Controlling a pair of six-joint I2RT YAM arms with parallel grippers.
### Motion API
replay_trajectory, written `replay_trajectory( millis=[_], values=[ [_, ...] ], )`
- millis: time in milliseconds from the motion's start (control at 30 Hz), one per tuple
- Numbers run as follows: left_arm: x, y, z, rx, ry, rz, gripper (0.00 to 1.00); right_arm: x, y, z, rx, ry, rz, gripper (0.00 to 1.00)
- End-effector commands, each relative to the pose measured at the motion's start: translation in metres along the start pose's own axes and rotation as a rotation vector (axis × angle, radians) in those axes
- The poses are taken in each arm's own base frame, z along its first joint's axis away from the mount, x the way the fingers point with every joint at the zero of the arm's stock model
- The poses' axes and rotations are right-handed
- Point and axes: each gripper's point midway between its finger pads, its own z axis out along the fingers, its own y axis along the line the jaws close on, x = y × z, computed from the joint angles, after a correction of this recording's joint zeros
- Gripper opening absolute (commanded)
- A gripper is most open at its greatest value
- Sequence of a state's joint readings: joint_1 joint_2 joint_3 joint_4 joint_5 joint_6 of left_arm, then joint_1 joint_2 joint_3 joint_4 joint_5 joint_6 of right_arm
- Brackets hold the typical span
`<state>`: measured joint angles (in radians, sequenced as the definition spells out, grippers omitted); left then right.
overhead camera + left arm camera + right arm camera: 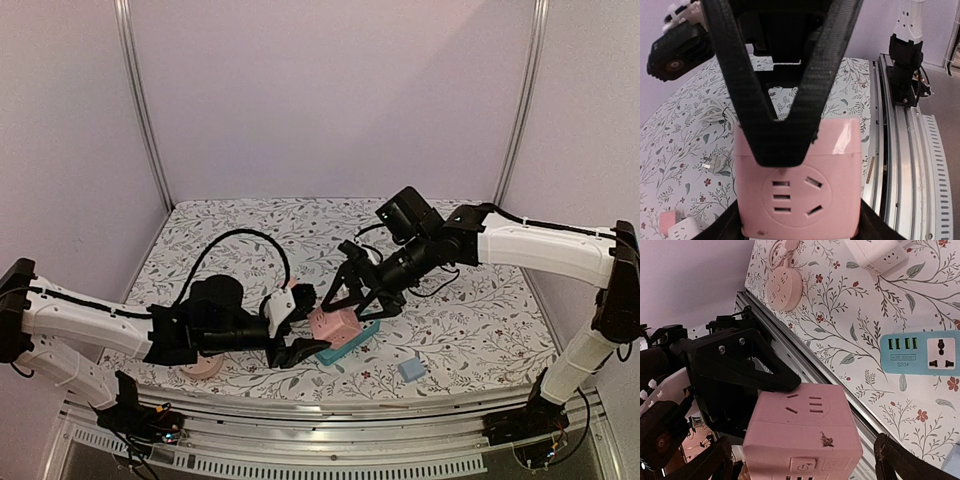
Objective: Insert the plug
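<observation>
My left gripper [318, 322] is shut on a pink cube socket [338, 325], its dark fingers [715, 227] pressed against two opposite sides. One face with slot holes [797, 192] points at the left wrist camera. From the far side my right gripper [352, 308] straddles the same cube [805, 435], open, with a narrow gap at each finger [897, 460]. One of its black fingers crosses the cube's top in the left wrist view. A small white plug [714, 164] with metal prongs lies on the flowered cloth beyond the cube.
A teal power strip [352, 345] lies on the cloth under the cube and shows again [922, 352]. A round pink socket [200, 368] sits front left and a small blue block [410, 368] front right. A white adapter [875, 255] lies nearby. The metal rail [905, 165] runs along the near edge.
</observation>
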<state>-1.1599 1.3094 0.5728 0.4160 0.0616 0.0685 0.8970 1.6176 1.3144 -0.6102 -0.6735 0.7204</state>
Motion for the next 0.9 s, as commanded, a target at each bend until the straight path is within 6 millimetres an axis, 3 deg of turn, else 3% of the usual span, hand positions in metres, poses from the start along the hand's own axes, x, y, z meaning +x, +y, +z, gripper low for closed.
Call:
replay_trajectory(
  millis=[0,300,600,667,800,867],
  values=[
    [-0.014,0.000,-0.001,-0.032,-0.042,0.039,0.00,0.007,0.000,0.010,0.000,0.055,0.006,0.96],
    [-0.014,0.002,0.000,-0.060,-0.040,0.052,0.00,0.016,-0.004,0.020,0.006,0.084,0.013,0.82],
    [-0.010,0.004,0.002,-0.080,-0.015,0.068,0.00,0.019,-0.006,0.027,-0.004,0.084,0.010,0.27],
    [-0.008,0.004,0.001,-0.081,-0.002,0.069,0.10,0.018,-0.007,0.026,0.012,0.076,0.003,0.22],
    [-0.008,0.006,-0.004,-0.096,-0.004,0.063,0.65,0.011,-0.017,0.018,0.101,0.027,-0.041,0.22],
    [-0.008,0.008,-0.007,-0.105,-0.014,0.061,0.79,0.008,-0.025,0.013,0.161,0.004,-0.082,0.20]
  ],
)
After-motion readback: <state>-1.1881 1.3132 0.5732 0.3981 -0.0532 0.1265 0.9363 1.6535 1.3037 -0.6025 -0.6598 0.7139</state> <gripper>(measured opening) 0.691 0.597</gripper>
